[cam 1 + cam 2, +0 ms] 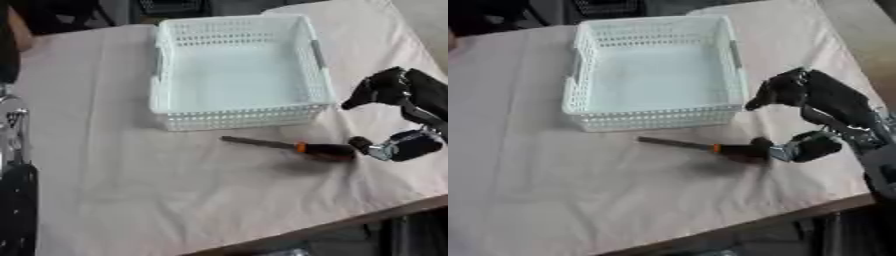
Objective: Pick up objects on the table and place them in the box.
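Observation:
A screwdriver (pixel 297 147) with a dark handle, an orange collar and a thin metal shaft lies flat on the cloth just in front of the white perforated basket (pixel 236 117). The basket holds nothing that I can see. My right hand (pixel 811 107) hangs at the right, beside the handle end. Its fingers point left above the cloth and its thumb (pixel 798 148) sits right next to the handle's butt; whether it touches I cannot tell. The hand is partly open and holds nothing. Part of my left arm (pixel 16 200) shows at the left edge; that hand is out of view.
A pale cloth (pixel 131 185) covers the table. The table's front edge (pixel 350 222) runs along the bottom right. Dark furniture stands beyond the far edge.

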Available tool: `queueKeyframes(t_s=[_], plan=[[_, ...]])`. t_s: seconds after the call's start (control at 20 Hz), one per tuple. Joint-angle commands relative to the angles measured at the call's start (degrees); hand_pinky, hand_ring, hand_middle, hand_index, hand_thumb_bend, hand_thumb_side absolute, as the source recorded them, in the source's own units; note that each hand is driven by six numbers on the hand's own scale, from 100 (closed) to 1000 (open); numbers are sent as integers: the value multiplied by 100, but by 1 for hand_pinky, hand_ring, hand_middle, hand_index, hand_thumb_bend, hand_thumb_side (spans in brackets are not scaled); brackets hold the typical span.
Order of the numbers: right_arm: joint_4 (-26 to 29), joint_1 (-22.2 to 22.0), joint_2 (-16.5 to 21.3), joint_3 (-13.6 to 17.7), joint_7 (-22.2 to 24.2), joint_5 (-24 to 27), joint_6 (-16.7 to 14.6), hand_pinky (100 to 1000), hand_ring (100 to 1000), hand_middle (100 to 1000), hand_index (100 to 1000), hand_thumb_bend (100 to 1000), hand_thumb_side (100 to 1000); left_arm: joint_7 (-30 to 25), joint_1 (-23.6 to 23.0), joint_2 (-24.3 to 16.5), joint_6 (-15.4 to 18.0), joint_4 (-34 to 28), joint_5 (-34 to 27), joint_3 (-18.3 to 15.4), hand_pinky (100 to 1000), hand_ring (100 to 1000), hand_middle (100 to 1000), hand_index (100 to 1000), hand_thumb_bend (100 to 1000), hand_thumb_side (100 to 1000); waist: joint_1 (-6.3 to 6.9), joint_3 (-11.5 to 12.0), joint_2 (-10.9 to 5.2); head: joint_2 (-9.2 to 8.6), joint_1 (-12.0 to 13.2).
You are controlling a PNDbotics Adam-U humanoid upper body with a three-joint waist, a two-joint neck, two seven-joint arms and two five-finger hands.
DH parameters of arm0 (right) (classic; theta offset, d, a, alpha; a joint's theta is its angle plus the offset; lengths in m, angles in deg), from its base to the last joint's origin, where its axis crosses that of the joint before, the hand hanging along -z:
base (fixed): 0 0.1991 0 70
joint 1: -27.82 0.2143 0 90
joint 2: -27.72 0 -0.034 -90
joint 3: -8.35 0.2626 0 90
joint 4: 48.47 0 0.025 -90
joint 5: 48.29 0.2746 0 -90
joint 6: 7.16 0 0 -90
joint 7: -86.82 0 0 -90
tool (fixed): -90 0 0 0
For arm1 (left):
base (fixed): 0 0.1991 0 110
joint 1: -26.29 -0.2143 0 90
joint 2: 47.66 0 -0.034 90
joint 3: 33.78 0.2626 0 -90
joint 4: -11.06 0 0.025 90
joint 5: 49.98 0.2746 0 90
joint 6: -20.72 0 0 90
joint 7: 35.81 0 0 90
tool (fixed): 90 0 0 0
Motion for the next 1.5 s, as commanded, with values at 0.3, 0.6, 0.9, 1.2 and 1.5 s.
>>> queueKeyframes(t_s=[0.3, 0.6, 0.9, 1.2, 1.5], plan=[[-238, 120, -79, 5, 186, -79, -53, 346, 486, 519, 715, 313, 583, -30, 83, -13, 4, -95, -39, 23, 680, 776, 820, 850, 166, 853, -15, 15, -76, -2, -69], [-478, 140, -203, -61, 309, -257, -141, 346, 486, 518, 720, 303, 600, -40, 92, -2, 8, -95, -39, 32, 680, 776, 820, 850, 165, 853, 0, 23, -72, -2, -84], [-669, 148, -306, -122, 362, -460, -229, 346, 486, 517, 721, 298, 613, -48, 95, 8, 5, -95, -39, 36, 681, 776, 820, 849, 165, 854, 5, 26, -67, -2, -86], [-751, 138, -347, -177, 320, -658, -314, 347, 486, 516, 720, 298, 617, -47, 95, 15, 4, -95, -38, 32, 681, 776, 820, 849, 166, 853, 1, 30, -70, -2, -92], [-824, 105, -381, -226, 275, -830, -367, 349, 487, 515, 721, 296, 624, -48, 92, 18, -1, -95, -38, 37, 681, 776, 820, 849, 166, 853, -4, 28, -73, -2, -155]])
